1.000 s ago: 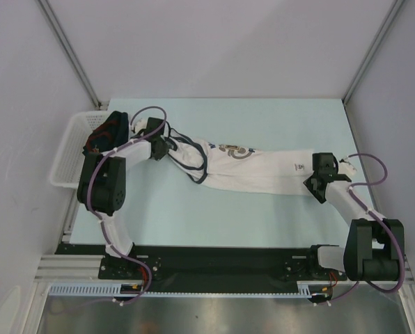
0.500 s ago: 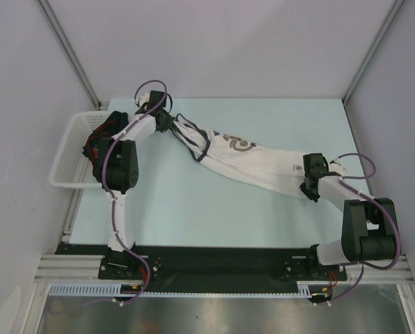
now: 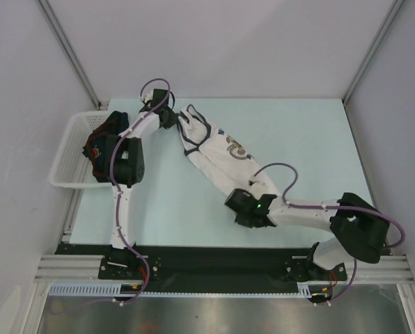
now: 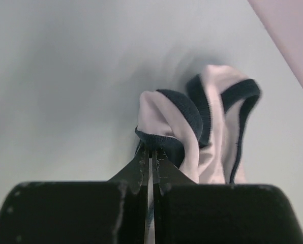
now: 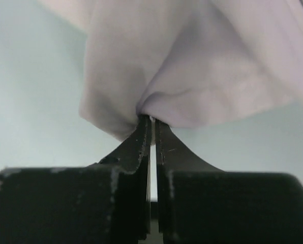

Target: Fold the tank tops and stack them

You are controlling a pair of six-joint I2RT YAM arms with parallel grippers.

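Tank tops, I count two. The white tank top (image 3: 218, 149) is stretched over the pale table (image 3: 305, 132), running from about 11 o'clock down to 5 o'clock. The navy tank top (image 3: 99, 139) is bunched in the one white basket (image 3: 65, 156) at the table's 9 o'clock edge. I have two arms and two grippers in play, one at each end of the white garment.

From overhead I get the whole layout and the yellow-blue chest print (image 3: 237, 147), but the fingertips are too small to read there. The left wrist camera fills that in: dark-trimmed straps (image 4: 212, 127) bunched at 12 to 1 o'clock of the tips, which the overhead only hints at. The right wrist camera shows plain white cloth (image 5: 192, 66) gathered into a fold, with bare table on both sides. Neither wrist view shows the basket or the navy top.

The left gripper (image 3: 171, 118) is clenched, pinching the dark trim of a strap between its tips (image 4: 151, 152). The right gripper (image 3: 239, 202) is clamped on the hem end, a pinch of white fabric caught between its tips (image 5: 152, 124).
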